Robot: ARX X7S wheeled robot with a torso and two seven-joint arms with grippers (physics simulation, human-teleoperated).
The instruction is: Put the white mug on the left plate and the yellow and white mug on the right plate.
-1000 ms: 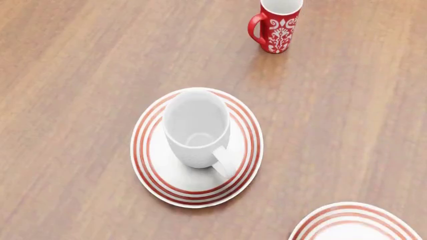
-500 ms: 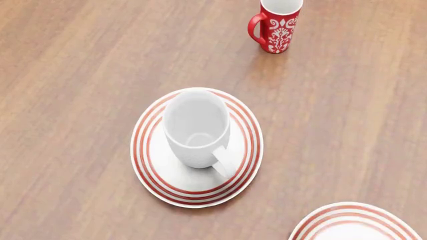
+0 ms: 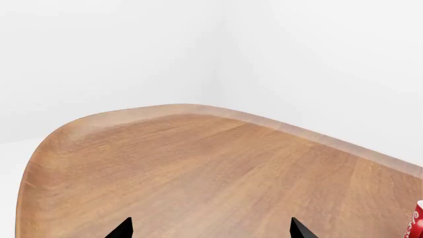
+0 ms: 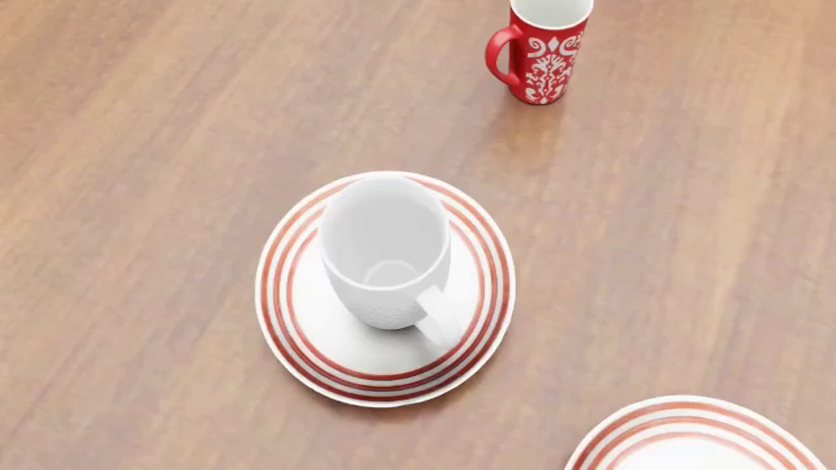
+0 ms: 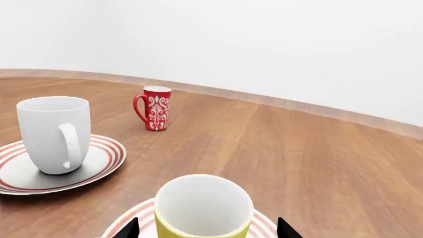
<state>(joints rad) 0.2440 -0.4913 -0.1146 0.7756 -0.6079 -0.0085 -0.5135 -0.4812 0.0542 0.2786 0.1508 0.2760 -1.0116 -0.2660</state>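
White mug (image 4: 384, 251) sits upright on the left plate (image 4: 307, 348), handle toward the robot, so that half looks done. Yellow mug (image 5: 203, 207) is on the right plate (image 5: 130, 218) with the right gripper (image 5: 206, 229) spread wide, a tip either side and apparently not touching — looks like a release. The left gripper (image 3: 210, 229) is spread too, holding nothing, over bare table (image 3: 198, 163). Main risk I'd guess: pulling the right arm back crooked and clipping the mug's rim — it's short and about as wide as it is tall, but it could still tip. Red mug (image 4: 542, 49) stands well apart. No readable writing, just white ornament on the red one.
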